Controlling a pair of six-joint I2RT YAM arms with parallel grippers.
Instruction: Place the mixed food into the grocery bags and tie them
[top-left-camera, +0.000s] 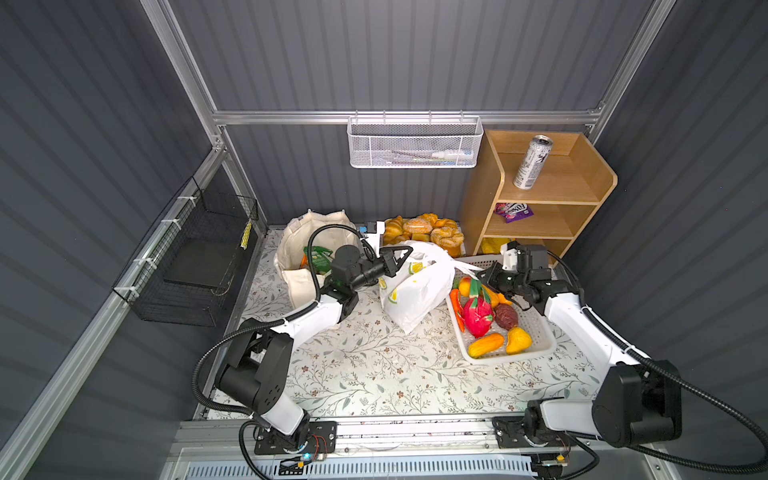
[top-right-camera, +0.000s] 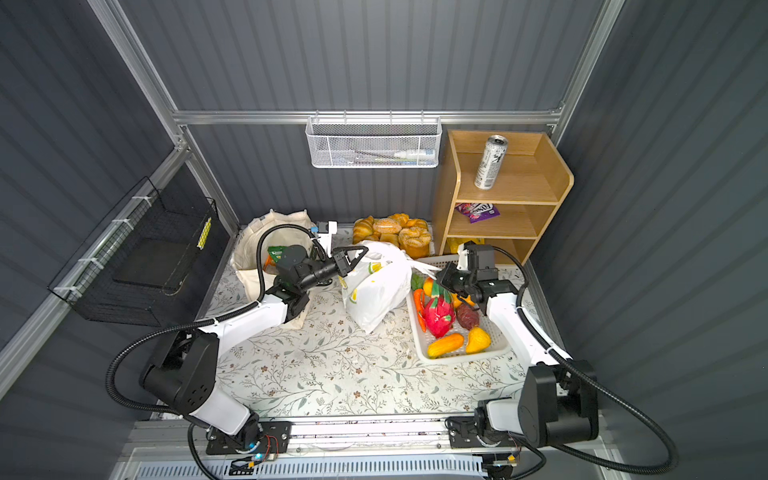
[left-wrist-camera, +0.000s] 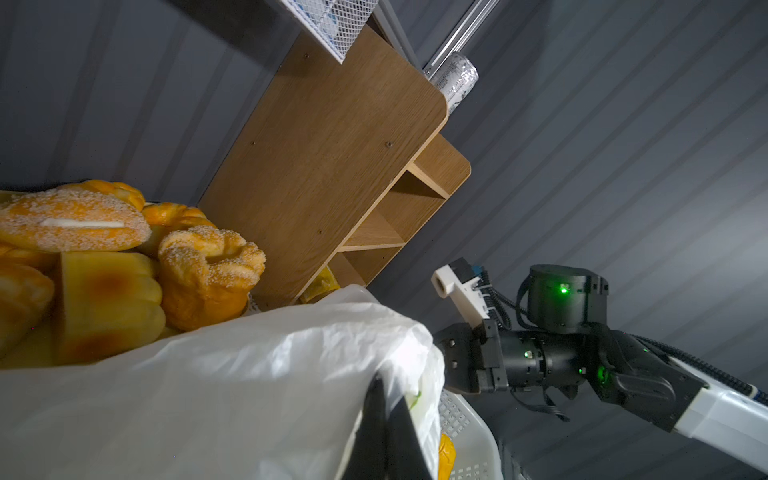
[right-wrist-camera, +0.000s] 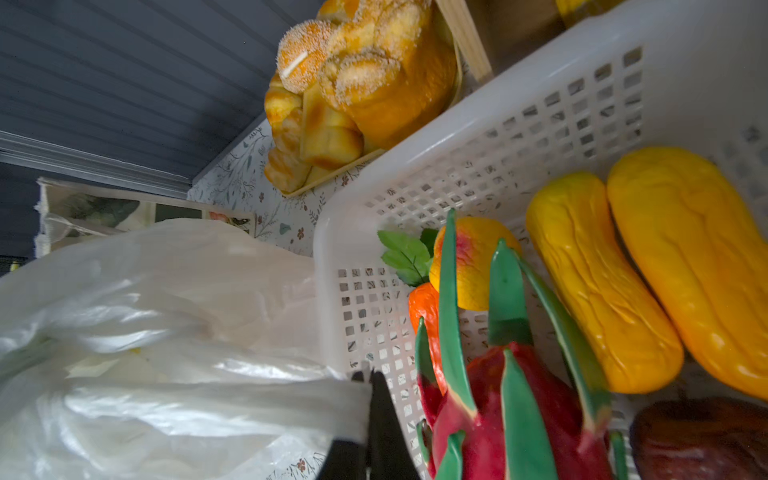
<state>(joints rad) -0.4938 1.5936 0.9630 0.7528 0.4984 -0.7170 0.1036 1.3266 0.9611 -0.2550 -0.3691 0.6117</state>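
Fingers (left-wrist-camera: 370, 436) of the left gripper (top-left-camera: 405, 254) are pressed together on the far-left top of the plastic bag (top-left-camera: 415, 291). The right gripper (top-left-camera: 481, 274) is likewise clamped on a stretched strip of its film. The bag stands on the counter (top-left-camera: 374, 374) between the canvas tote (top-left-camera: 291, 249) on its left and the basket (top-left-camera: 511, 359) on its right. Pulled too hard, the thin film could tear or slip free. Knotting now would leave out the can (top-left-camera: 532, 162) on the far-right shelf (top-left-camera: 552, 183).
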